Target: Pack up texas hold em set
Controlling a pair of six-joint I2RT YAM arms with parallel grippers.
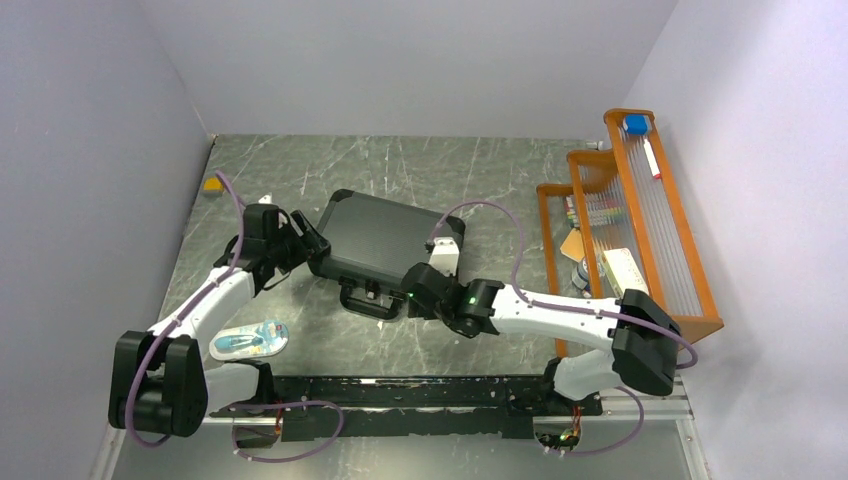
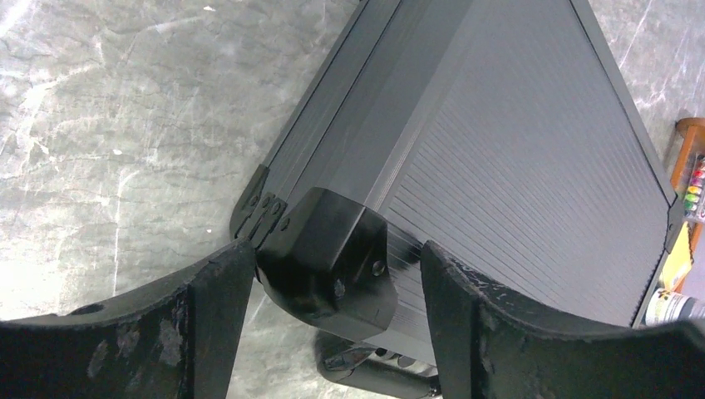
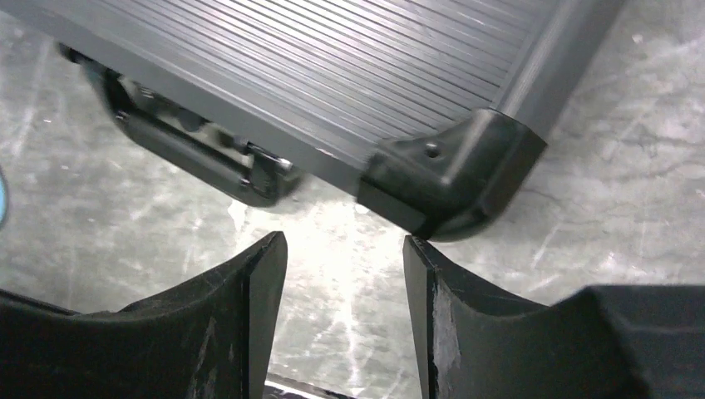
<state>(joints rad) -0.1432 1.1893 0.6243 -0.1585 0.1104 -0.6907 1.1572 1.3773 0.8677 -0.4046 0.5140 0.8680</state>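
Note:
The black briefcase (image 1: pixel 385 238) lies closed on the table, handle (image 1: pixel 368 303) toward the arms. My left gripper (image 1: pixel 303 250) is open at its near left corner. In the left wrist view the corner cap (image 2: pixel 332 258) sits between the fingers of the left gripper (image 2: pixel 337 324), close against the left one. My right gripper (image 1: pixel 415 290) is open and empty just in front of the near right corner (image 3: pixel 457 174), beside the handle (image 3: pixel 191 154). Only table shows between the fingers of the right gripper (image 3: pixel 345 274). Chips, cards and discs are out of view.
A blue-white blister pack (image 1: pixel 250 340) lies near the left arm's base. An orange wooden rack (image 1: pixel 640 220) stands along the right wall. A small yellow object (image 1: pixel 212 184) sits at the far left. A black rail (image 1: pixel 420 395) runs along the near edge.

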